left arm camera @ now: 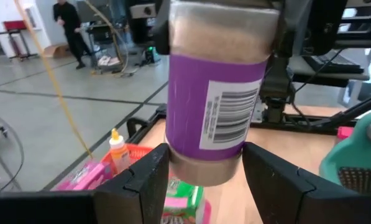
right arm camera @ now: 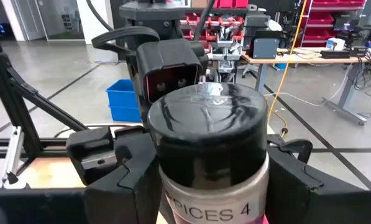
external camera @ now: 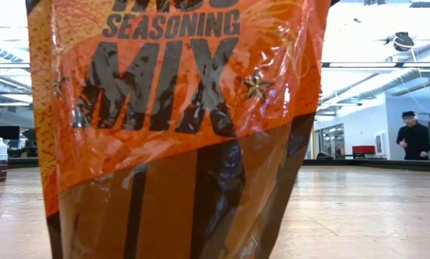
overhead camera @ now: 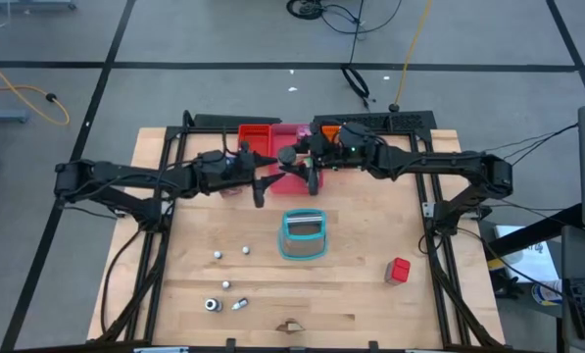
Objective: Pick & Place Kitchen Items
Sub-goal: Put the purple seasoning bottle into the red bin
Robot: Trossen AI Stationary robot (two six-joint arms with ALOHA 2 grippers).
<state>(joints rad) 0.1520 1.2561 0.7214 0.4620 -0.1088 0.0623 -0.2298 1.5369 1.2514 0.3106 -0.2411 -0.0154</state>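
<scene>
Spice jar (right arm camera: pixel 210 146), purple-labelled with a black cap, hangs above the far middle of the tabletop (overhead camera: pixel 361 265), over the pink tray (overhead camera: pixel 294 137), with only the right tool on it. Right tool (right arm camera: pixel 210 180) is clamped on the jar just below the cap; left tool (left arm camera: pixel 204 171) is closing in on its bottom end, fingers (left arm camera: pixel 138 180) part open. Nearer, a teal basket (overhead camera: pixel 303 235), a red cube (overhead camera: pixel 399 271) and small balls (overhead camera: pixel 230 253) rest on the wood.

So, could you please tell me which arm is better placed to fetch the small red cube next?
Right, probably. The small red cube sits front right, on the right arm's side. Both the left gripper and right gripper are at the back, near the purple-labelled spice jar.
</scene>
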